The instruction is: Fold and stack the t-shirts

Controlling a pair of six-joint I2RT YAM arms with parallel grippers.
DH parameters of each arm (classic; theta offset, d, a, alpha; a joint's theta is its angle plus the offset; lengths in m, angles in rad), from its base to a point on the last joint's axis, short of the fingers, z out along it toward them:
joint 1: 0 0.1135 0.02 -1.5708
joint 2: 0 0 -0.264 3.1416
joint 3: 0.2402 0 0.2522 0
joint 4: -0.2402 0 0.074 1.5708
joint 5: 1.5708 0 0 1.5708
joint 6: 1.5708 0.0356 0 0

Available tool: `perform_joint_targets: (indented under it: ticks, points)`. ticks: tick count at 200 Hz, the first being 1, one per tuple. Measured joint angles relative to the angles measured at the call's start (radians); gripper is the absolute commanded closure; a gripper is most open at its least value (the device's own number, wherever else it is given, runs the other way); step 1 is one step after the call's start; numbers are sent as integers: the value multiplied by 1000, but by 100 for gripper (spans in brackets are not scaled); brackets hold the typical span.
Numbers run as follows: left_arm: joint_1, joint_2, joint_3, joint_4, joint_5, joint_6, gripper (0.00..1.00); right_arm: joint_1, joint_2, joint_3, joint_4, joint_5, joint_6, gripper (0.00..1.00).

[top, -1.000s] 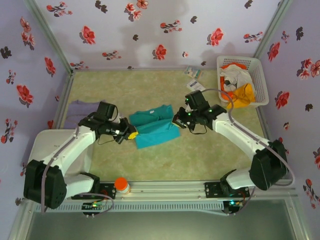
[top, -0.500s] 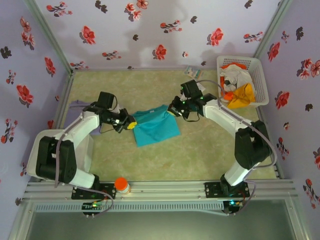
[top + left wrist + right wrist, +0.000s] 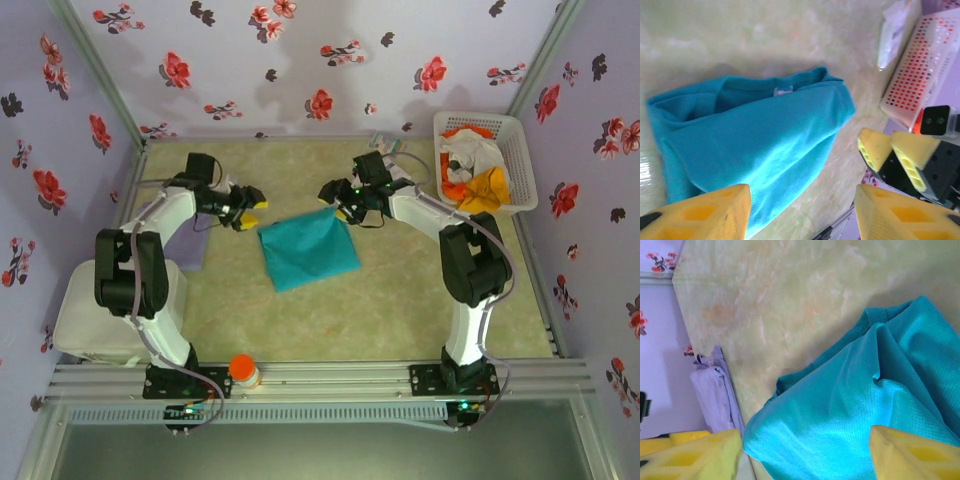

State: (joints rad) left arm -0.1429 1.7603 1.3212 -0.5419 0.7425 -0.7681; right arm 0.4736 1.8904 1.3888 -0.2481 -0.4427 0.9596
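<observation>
Over at 9 o'clock on the table (image 3: 400, 300), near the left wall, the pale purple t-shirt (image 3: 185, 248) lies flat with the left arm crossing part of it. The left gripper (image 3: 250, 207) hangs at about 10 o'clock off the teal t-shirt (image 3: 308, 255), yellow fingers spread wide, nothing between them, and close to the cloth but not on it as far as I can tell. The teal one sits mid-table, folded into a rough square with the collar along its 12 o'clock edge. The right gripper (image 3: 333, 203) is over its 1 o'clock corner, jaws also wide apart, no cloth pinched. My guess is that this thing is light, soft and floppy, so a one-point grab would let it sag and unfold. I'd pinch both far corners through all the layers, one arm each, and drag or lift it level. The table looks smooth, so sliding should work. There's plenty of bare room at 6 and 3 o'clock of the teal shirt. It's tighter toward 9 o'clock, where the purple one and the wall are. The small packets (image 3: 388, 145) lie just behind the right gripper at 12 o'clock. The basket (image 3: 520, 150) at 2 o'clock holds the orange garment (image 3: 485, 190) and the white garment (image 3: 475, 150).
</observation>
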Motion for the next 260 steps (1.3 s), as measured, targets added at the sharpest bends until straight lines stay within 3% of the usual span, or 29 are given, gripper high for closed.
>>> perform_joint_targets:
  ticks: [57,90,120,188,260]
  points:
    - [-11,-92,-117,-13,7,31,47,19,-116,-21,0,12,-47,27]
    - [-80,-190,-245,63,11,-38,48,40,-131,-63,56,0,-31,27]
    - [-132,-188,-269,150,10,-91,53,57,-87,-68,141,-16,15,27]
    - [-152,-5,-237,339,4,-154,59,91,105,-45,367,-42,154,26]
    - [-123,182,-194,455,-9,-150,62,85,246,-19,468,-21,194,26]
